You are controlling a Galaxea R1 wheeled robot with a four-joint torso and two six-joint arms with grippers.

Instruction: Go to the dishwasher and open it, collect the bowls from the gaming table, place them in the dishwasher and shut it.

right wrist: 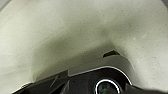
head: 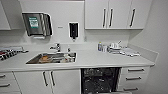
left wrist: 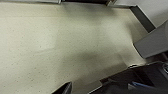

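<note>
The dishwasher (head: 100, 80) stands open under the white counter (head: 95, 60). Its dark inside with wire racks faces me, between a white cabinet and a stack of drawers (head: 135, 77). A pale strip at the lower edge of the head view looks like its lowered door (head: 120, 92). The gaming table and the bowls are out of view. A dark part of my left gripper (left wrist: 64, 89) hangs over speckled beige floor in the left wrist view. Dark parts of my right gripper (right wrist: 56, 83) show above the same floor, beside the robot's own base.
A steel sink (head: 52, 58) with a tap and items inside sits left of the dishwasher. Dishes and a bottle (head: 113, 47) stand on the counter at the right. Wall cabinets (head: 117, 13), a paper dispenser (head: 36, 23) and a soap dispenser (head: 73, 30) hang above. A wall closes the right side.
</note>
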